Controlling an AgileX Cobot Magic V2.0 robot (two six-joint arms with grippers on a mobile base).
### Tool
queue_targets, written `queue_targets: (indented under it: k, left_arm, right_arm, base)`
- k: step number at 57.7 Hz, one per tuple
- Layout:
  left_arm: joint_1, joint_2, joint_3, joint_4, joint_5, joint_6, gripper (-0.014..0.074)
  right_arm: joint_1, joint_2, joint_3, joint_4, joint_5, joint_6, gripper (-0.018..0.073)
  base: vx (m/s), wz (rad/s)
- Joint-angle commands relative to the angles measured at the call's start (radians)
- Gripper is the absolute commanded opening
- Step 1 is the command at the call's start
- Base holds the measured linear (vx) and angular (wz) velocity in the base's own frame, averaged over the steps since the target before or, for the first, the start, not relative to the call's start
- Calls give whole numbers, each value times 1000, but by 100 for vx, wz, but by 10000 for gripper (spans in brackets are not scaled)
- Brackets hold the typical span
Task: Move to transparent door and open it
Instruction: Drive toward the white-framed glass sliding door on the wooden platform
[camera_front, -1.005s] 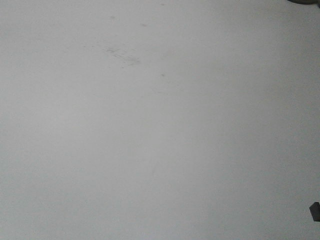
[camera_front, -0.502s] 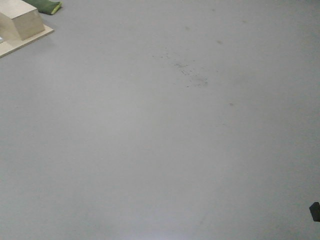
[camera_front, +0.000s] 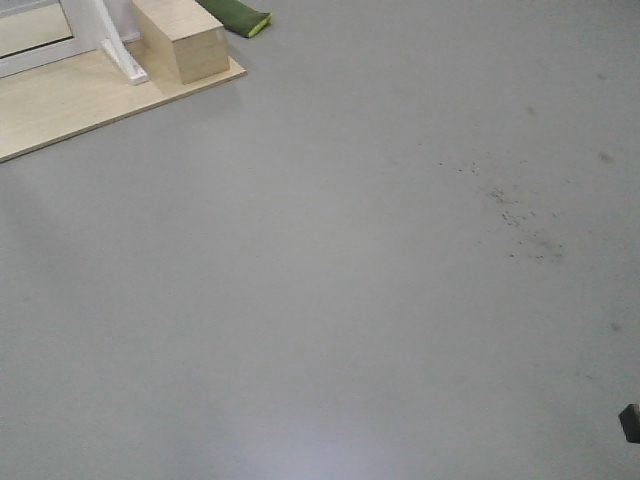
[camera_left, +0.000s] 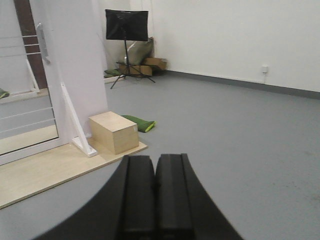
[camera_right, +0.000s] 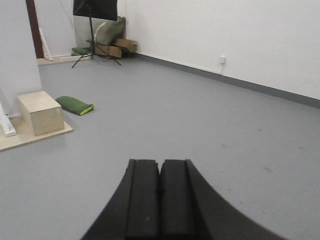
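Observation:
The transparent door (camera_left: 22, 107) stands far left in the left wrist view: clear glass with thin white bars in a white frame, with a curved grey handle (camera_left: 43, 42) on its stile. Its bottom edge shows at the top left of the front view, on a wooden platform (camera_front: 60, 105). My left gripper (camera_left: 155, 159) is shut and empty, low in its view, well short of the door. In its own view my right gripper (camera_right: 160, 162) is also shut and empty, over bare grey floor. The right wrist view does not show the door.
A wooden box (camera_left: 114, 132) and a white triangular bracket (camera_left: 75, 125) sit on the platform (camera_left: 45, 172) by the door frame. A green cushion (camera_left: 140, 123) lies on the floor behind the box. A black panel on a tripod (camera_left: 126, 25) and cardboard boxes (camera_left: 152, 63) stand by the far wall.
The front view has swung: the platform, box and green cushion entered at the top left and shifted right, and the floor specks moved right and down.

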Motion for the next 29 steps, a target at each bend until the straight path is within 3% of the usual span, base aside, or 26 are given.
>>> queue_targets:
  k: [1, 29]
  left_arm:
    - [1, -5, 15, -5, -87, -8, -6]
    - [1, -5, 15, -5, -87, -8, -6]
  right_arm:
    - [-4, -17, 6, -8, -88, -9, -9]
    - [-4, -17, 6, -8, -88, -9, -9]
  base:
    - [56, 47]
    - [55, 44]
